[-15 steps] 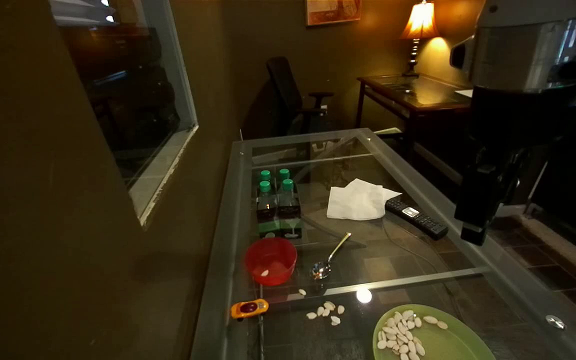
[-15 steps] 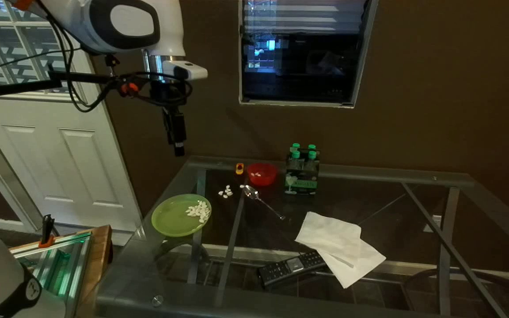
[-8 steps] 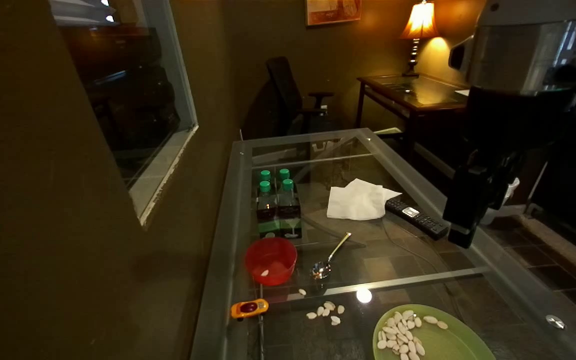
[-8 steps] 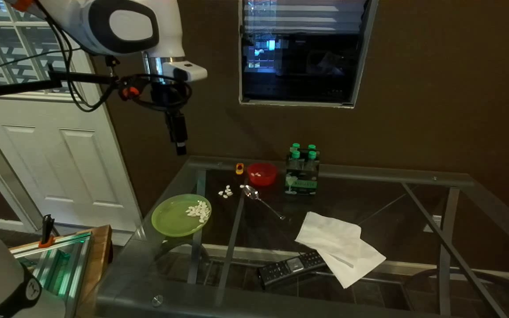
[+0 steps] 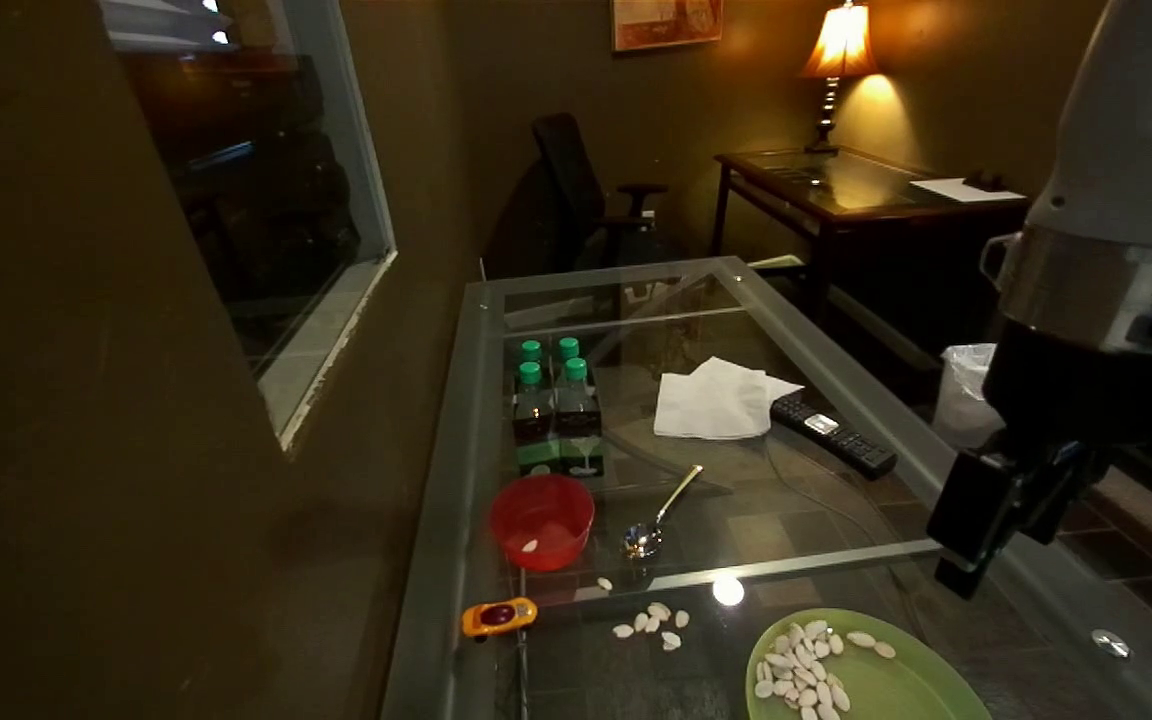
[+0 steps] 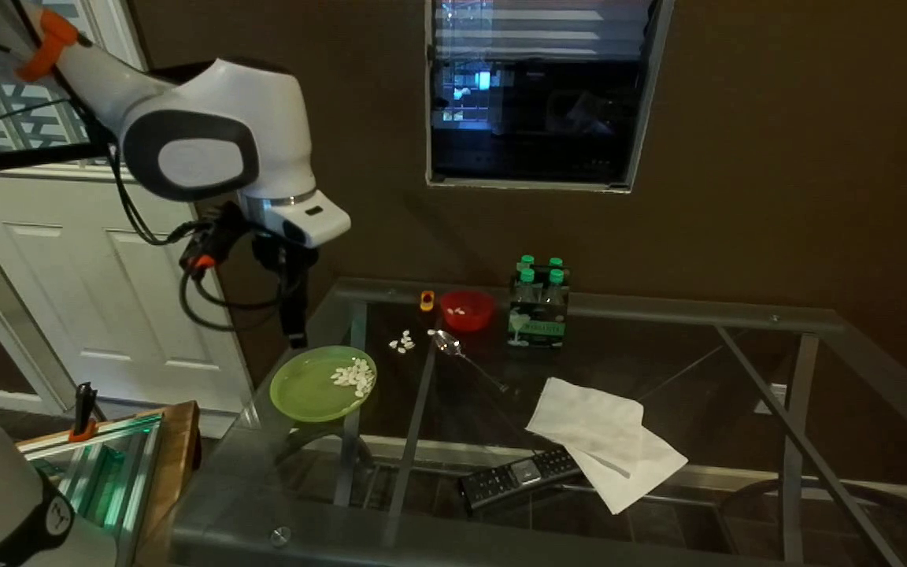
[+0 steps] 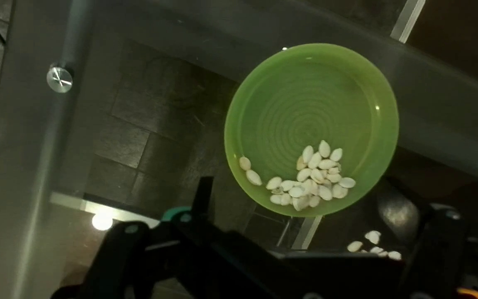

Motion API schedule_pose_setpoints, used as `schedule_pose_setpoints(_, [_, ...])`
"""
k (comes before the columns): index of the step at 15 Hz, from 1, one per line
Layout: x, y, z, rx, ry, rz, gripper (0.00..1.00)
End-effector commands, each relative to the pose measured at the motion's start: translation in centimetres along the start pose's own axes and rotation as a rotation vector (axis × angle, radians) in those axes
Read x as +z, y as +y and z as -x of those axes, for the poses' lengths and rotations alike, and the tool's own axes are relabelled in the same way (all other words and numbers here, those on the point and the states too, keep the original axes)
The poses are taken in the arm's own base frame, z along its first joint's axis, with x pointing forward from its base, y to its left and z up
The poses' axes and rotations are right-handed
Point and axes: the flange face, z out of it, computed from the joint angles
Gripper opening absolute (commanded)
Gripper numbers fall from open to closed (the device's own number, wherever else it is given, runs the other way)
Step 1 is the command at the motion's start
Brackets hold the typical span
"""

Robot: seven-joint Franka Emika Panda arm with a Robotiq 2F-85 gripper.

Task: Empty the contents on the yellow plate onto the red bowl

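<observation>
Contents (image 7: 315,175) lie on the plate (image 7: 301,104), below the end effector (image 6: 296,336).

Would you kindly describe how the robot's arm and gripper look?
The arm is white and rounded, with a dark-bordered pale oval panel, a silvery wrist ring, an orange band and black cables. The gripper is black and blocky, with light round pin heads in the wrist view.

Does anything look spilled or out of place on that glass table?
Yes: several loose seeds lie on the glass tabletop between the yellow-green plate and the red bowl. They look dropped, since most seeds form a heap on the plate.
</observation>
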Motion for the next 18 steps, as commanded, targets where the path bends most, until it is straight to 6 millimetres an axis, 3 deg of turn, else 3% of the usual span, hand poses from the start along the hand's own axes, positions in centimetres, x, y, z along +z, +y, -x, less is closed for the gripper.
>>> schedule_pose_setpoints(1, [3.1,2.6,-1.8,0.078,-0.003,-0.017,1.0])
schedule_pose_setpoints(4, [6.5,3.2,-2.9,0.085,-0.021,-0.029,1.0])
schedule_pose_setpoints(5, [3.8,2.9,-2.3,0.08,-0.004,-0.02,1.0])
schedule_pose_setpoints(8, [6.3,3.1,-2.9,0.084,-0.03,-0.015,1.0])
schedule_pose_setpoints(18, [7.2,3.1,-3.1,0.066,-0.07,-0.03,1.0])
